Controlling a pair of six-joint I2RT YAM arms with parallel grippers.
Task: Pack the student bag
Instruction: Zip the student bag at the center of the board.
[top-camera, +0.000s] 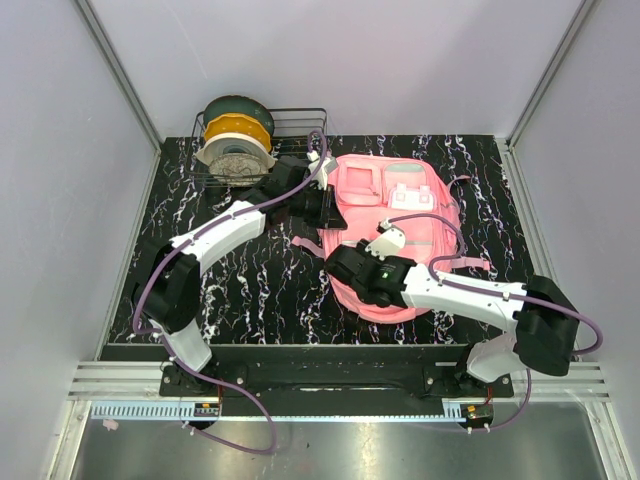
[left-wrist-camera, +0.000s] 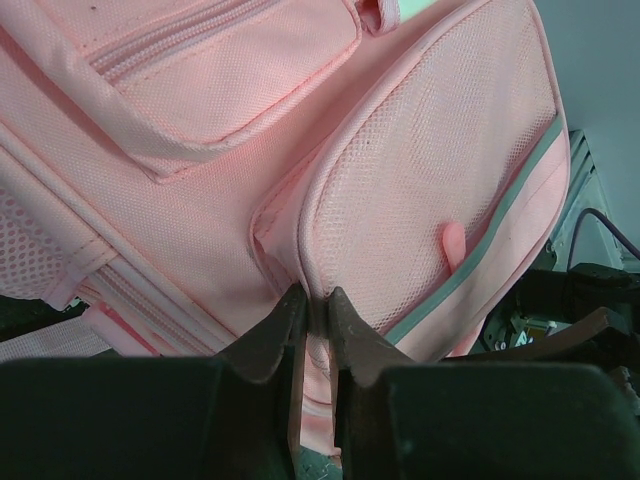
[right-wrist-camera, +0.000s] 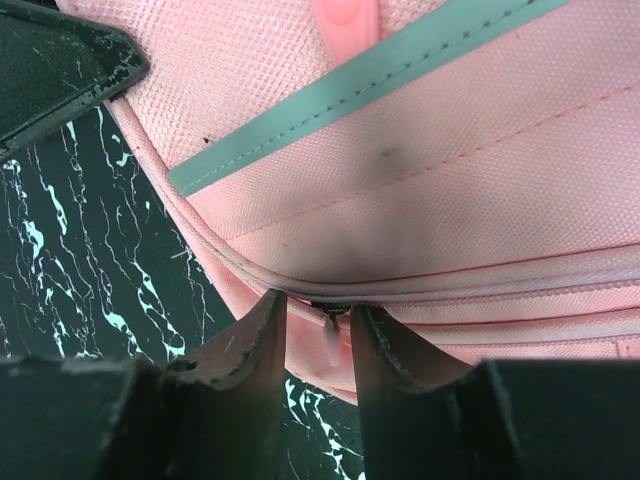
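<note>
Student bag, looking soft, floppy and light, lies flat on the table right of its middle; left gripper pinches a fabric edge nearly closed, while right gripper stands part-open astride the zipper pull, probably the best hold.

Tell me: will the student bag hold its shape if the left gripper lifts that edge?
Probably floppy: the student bag is soft fabric, lying slumped. The edge pinched in the left gripper would likely rise first, the body sagging. Woven cloth shouldn't slip much.
</note>
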